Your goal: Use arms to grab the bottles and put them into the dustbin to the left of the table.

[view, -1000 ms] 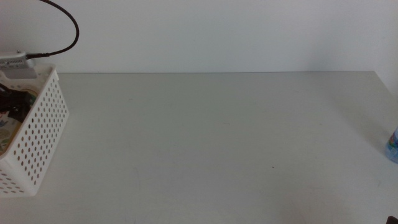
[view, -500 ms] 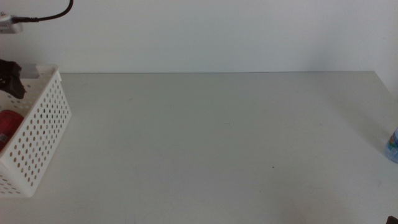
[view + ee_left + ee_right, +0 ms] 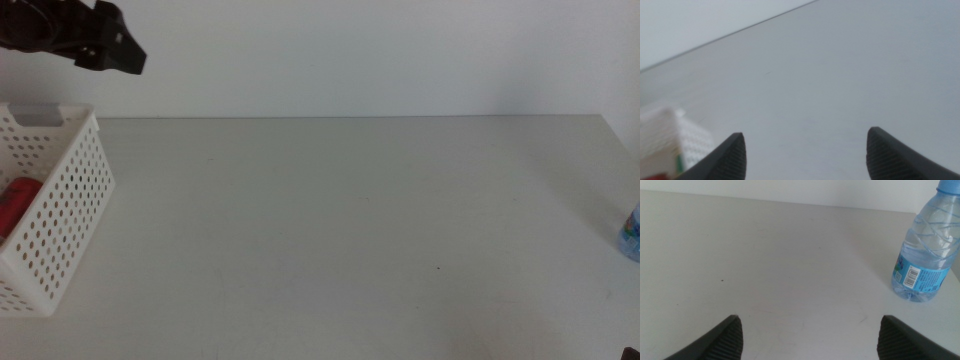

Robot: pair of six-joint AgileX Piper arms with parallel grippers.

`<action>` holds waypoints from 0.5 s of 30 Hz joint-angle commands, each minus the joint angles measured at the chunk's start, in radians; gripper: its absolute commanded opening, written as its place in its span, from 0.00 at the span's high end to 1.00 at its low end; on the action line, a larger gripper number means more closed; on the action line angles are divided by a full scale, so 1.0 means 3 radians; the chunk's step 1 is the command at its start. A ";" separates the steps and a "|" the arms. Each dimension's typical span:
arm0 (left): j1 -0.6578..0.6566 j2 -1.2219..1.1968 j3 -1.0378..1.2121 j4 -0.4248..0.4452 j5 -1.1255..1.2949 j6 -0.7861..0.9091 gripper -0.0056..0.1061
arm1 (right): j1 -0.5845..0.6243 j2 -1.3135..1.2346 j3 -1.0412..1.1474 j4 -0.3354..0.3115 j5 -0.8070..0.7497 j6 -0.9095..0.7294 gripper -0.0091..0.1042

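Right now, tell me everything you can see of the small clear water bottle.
The water bottle is clear, ribbed plastic with a blue cap and a blue label carrying a barcode. It stands upright on the light-grey table, at its right edge in the middle view, only partly in frame. Nothing touches it; the right gripper, jaws open, sits short of it.

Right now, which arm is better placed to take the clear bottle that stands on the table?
Probably the right: the clear bottle stands near the open right gripper. The left gripper hangs above the dustbin.
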 commanded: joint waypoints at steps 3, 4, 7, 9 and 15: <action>-0.0428 -0.0425 -0.0050 -0.0124 0.0005 0.0073 0.25 | -0.0028 -0.0071 -0.0032 -0.0025 -0.0239 -0.0015 0.29; -0.0547 -0.0526 0.0020 -0.0061 -0.0018 0.0056 0.25 | -0.0028 -0.0071 -0.0032 -0.0025 -0.0239 -0.0015 0.29; -0.0874 -0.0923 0.0407 0.0195 -0.0219 -0.0048 0.25 | -0.0028 -0.0071 -0.0032 -0.0025 -0.0239 -0.0015 0.29; -0.1064 -0.1183 0.0676 0.0301 -0.0325 -0.0134 0.25 | -0.0028 -0.0071 -0.0032 -0.0025 -0.0239 -0.0015 0.29; -0.1463 -0.2050 0.1639 0.0583 -0.0581 -0.0387 0.25 | -0.0028 -0.0071 -0.0032 -0.0025 -0.0239 -0.0015 0.29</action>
